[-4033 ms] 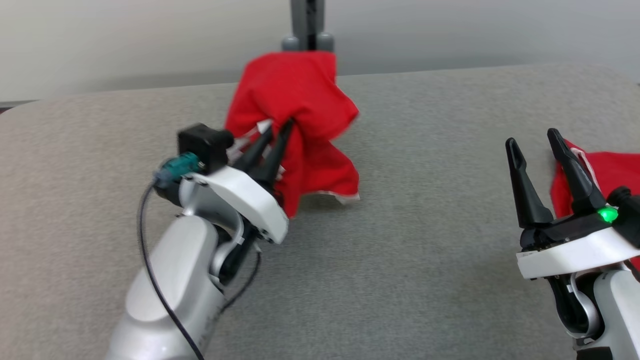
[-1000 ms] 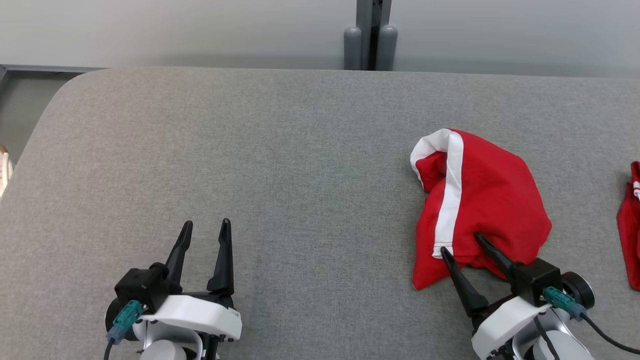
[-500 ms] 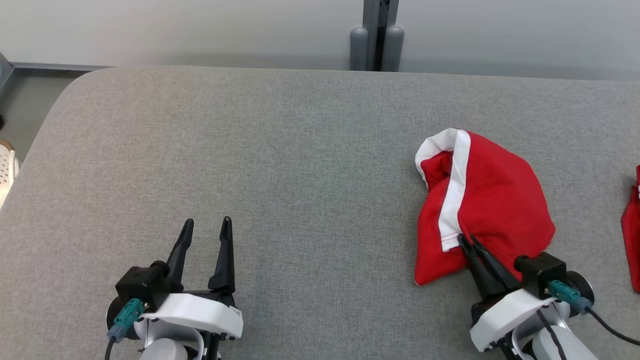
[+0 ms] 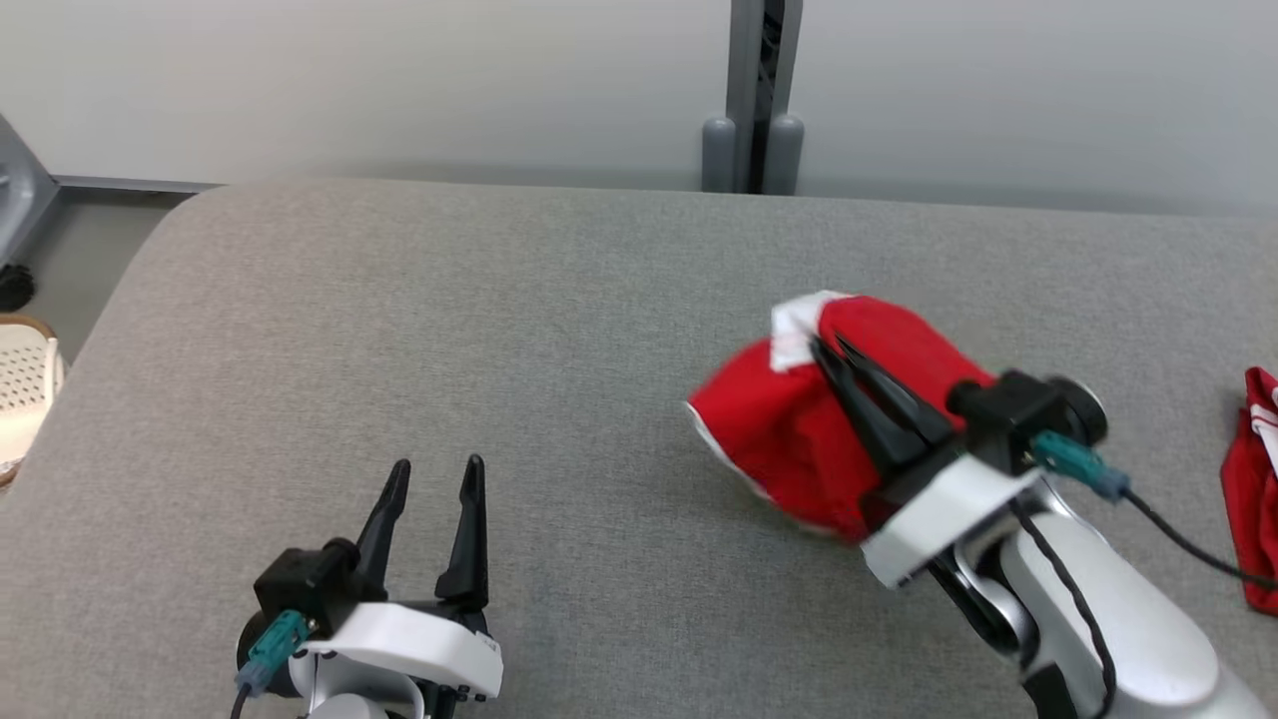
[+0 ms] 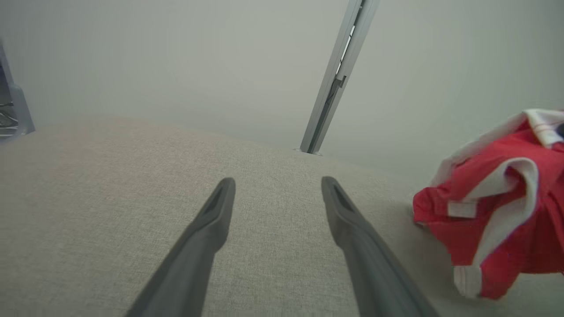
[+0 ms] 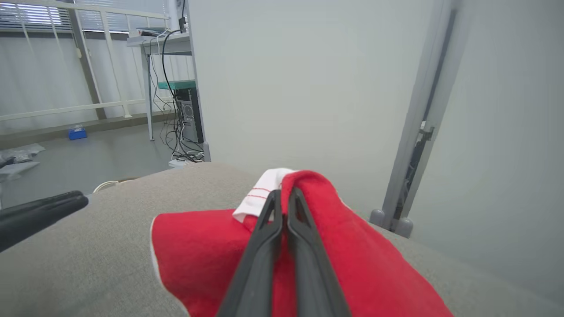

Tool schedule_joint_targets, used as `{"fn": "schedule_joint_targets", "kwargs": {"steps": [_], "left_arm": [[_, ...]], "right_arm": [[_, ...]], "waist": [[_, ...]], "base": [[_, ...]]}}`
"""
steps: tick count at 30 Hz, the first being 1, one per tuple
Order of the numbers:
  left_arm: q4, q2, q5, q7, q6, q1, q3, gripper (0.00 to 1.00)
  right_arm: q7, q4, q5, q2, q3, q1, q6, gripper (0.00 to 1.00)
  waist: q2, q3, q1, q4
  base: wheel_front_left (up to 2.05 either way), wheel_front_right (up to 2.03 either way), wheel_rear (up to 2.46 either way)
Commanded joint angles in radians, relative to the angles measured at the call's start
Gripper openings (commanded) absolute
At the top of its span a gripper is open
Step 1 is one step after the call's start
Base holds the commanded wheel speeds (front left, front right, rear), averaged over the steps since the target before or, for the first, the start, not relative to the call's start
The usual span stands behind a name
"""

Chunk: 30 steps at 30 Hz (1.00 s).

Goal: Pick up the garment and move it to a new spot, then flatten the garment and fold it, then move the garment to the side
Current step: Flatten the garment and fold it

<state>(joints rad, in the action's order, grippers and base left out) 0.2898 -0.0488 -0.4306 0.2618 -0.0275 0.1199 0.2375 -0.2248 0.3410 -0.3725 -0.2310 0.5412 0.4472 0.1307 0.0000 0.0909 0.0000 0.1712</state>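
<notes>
On the right gripper (image 4: pixel 829 346) the jaws, wide a second ago, now clench a fold of the crumpled red garment with white trim (image 4: pixel 784 439), raising it off the grey fabric-covered bench (image 4: pixel 449 330) at three o'clock. The carry looks begun. The left gripper (image 4: pixel 437 465) sits at seven o'clock, jaws released.

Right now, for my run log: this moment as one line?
phase: pick up | right gripper: shut on red garment | left gripper: open, empty | second red cloth: far right on table
</notes>
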Motion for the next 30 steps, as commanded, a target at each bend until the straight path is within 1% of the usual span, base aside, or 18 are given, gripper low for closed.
{"fn": "schedule_joint_targets", "kwargs": {"steps": [1,4,6,9,12,15,17,19,20,22,24,29,30], "left_arm": [[0.001,-0.004,-0.009,0.003,-0.007,-0.013,0.004,1.0],[0.0,-0.004,-0.015,0.003,-0.008,-0.027,0.012,1.0],[0.0,-0.004,-0.018,0.003,-0.01,-0.036,0.014,1.0],[-0.003,-0.004,-0.018,0.003,-0.014,-0.04,0.011,1.0],[-0.006,-0.004,-0.016,0.003,-0.015,-0.051,0.008,1.0],[-0.011,-0.003,-0.012,0.003,-0.014,-0.047,0.005,1.0],[-0.013,-0.004,-0.009,0.003,-0.015,-0.043,0.003,1.0],[-0.014,-0.003,-0.006,0.003,-0.016,-0.037,0.002,1.0],[-0.014,-0.003,-0.006,0.003,-0.016,-0.037,0.002,1.0],[-0.015,-0.004,-0.001,0.003,-0.015,-0.029,0.0,1.0],[-0.016,-0.003,0.003,0.003,-0.012,-0.02,-0.003,1.0],[-0.011,-0.004,0.011,0.003,-0.009,0.0,-0.006,1.0],[-0.009,-0.003,0.012,0.003,-0.008,0.002,-0.004,1.0]], "right_arm": [[0.015,-0.025,-0.03,-0.004,0.04,0.058,0.0,0.0],[0.035,-0.069,-0.098,0.011,0.096,0.144,0.0,0.0],[0.038,-0.093,-0.166,0.025,0.108,0.186,0.0,0.0],[0.052,-0.098,-0.278,0.043,0.082,0.212,0.0,0.0],[0.076,-0.065,-0.381,0.052,0.032,0.18,0.0,0.0],[0.1,-0.013,-0.483,0.047,-0.018,0.118,0.0,0.0],[0.116,0.038,-0.534,0.028,-0.055,0.07,0.0,0.0],[0.127,0.102,-0.556,0.005,-0.077,0.028,0.001,0.0],[0.127,0.102,-0.556,0.005,-0.077,0.028,0.001,0.0],[0.138,0.178,-0.586,-0.009,-0.102,-0.004,0.001,0.0],[0.132,0.248,-0.583,-0.037,-0.115,-0.009,0.001,0.0],[0.107,0.377,-0.609,-0.049,-0.143,0.019,0.001,0.0],[0.106,0.399,-0.609,-0.051,-0.148,0.025,0.001,0.18]], "waist": [[0.0,-0.019,0.0,0.018],[0.0,-0.035,0.0,0.035],[0.0,-0.046,0.0,0.045],[0.0,-0.059,0.0,0.059],[0.0,-0.062,0.0,0.066],[0.0,-0.055,0.0,0.07],[0.0,-0.045,0.0,0.069],[0.0,-0.032,0.0,0.065],[0.0,-0.032,0.0,0.065],[0.0,-0.018,0.0,0.057],[0.0,-0.003,0.0,0.047],[0.0,0.022,0.0,0.02],[0.0,0.025,0.0,0.014]], "base": [[0.0,0.0,0.0],[0.0,0.0,0.0],[0.0,0.0,0.0],[0.0,0.0,0.0],[0.0,0.0,0.0],[0.0,0.0,0.0],[0.0,0.0,0.0],[0.0,0.0,0.0],[0.0,0.0,0.0],[0.0,0.0,0.0],[0.0,0.0,0.0],[0.0,0.0,0.0],[0.0,0.0,0.0]]}}
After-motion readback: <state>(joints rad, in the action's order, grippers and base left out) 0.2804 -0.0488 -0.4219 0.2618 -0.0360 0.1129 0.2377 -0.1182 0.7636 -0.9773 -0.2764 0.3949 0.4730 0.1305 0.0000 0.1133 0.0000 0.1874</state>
